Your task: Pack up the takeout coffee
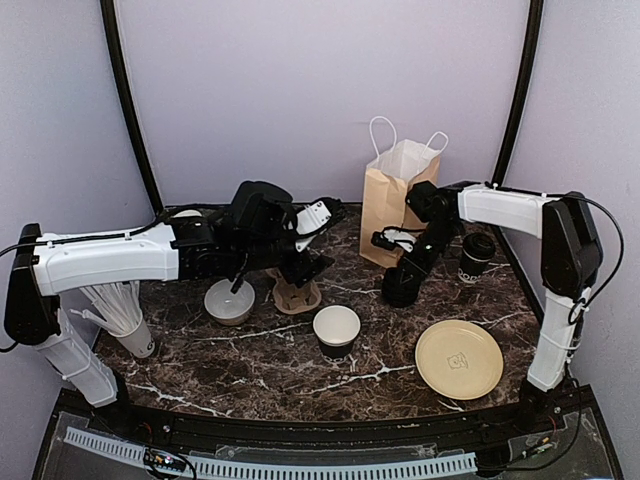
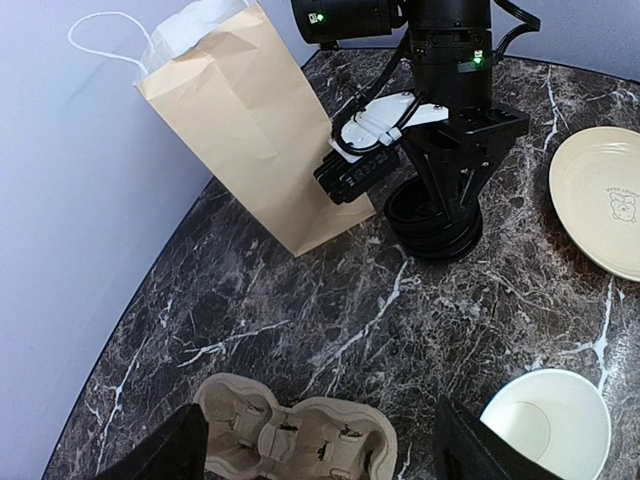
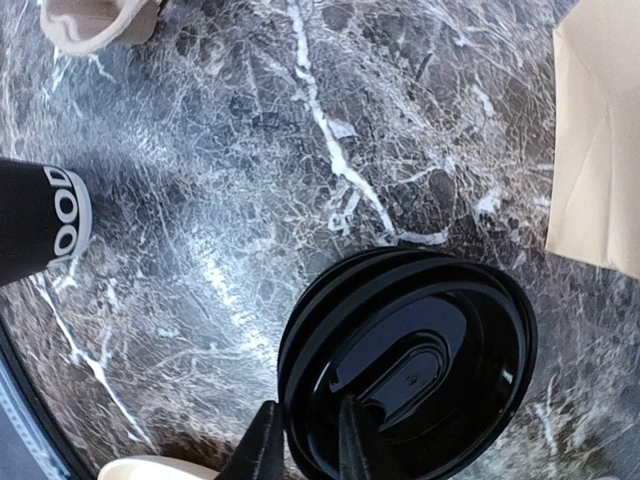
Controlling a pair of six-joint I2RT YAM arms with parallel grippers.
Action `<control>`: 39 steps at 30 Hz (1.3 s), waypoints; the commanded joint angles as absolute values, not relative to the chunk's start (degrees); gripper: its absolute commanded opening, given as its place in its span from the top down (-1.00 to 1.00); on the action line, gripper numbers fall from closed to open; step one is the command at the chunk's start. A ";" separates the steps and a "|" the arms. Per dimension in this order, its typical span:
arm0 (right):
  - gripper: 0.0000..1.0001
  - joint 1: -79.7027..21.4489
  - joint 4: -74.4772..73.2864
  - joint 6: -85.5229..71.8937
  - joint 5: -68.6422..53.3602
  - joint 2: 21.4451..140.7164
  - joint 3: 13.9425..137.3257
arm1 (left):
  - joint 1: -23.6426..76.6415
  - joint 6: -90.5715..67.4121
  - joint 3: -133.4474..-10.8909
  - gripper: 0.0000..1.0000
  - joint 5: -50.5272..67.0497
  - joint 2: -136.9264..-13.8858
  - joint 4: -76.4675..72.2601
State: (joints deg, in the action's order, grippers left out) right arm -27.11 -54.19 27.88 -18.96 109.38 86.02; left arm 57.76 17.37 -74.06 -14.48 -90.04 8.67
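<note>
One takeout coffee cup (image 1: 477, 257), black with a black lid, stands at the right near the paper bag (image 1: 395, 200). No second lidded cup is in view. A lidless black cup (image 1: 337, 330) with a white inside stands mid-table; it also shows in the left wrist view (image 2: 548, 425) and in the right wrist view (image 3: 40, 225). My right gripper (image 1: 405, 280) is down on the low stack of black lids (image 3: 420, 360), its fingers (image 3: 262, 445) closing around the top lid's rim. My left gripper (image 2: 315, 450) is open, high above the cardboard cup carrier (image 2: 290, 435).
A cream plate (image 1: 459, 358) lies front right. A white bowl-like vessel (image 1: 229, 300) sits left of the carrier (image 1: 297, 295). A cup of white straws or utensils stands at the far left. The bag (image 2: 245, 120) stands open just behind the lid stack (image 2: 435, 225).
</note>
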 commanded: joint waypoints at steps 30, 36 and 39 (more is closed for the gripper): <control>0.90 -27.30 -59.84 26.84 -35.45 102.46 94.25 | 57.74 20.55 -70.94 -0.67 -14.02 -89.75 -0.12; 0.90 -27.17 -64.57 25.81 -48.31 104.13 109.17 | 57.28 22.13 -58.87 -0.94 -1.33 -83.30 -24.39; 0.89 -27.15 -65.16 25.36 -54.30 104.21 112.64 | 57.15 21.65 -54.37 -0.98 -0.25 -83.91 -35.96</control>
State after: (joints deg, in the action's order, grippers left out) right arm -27.11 -62.24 26.46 -42.65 104.88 108.36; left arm 57.56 21.21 -58.19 -6.24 -86.02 -14.94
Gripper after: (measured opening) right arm 0.052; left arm 0.982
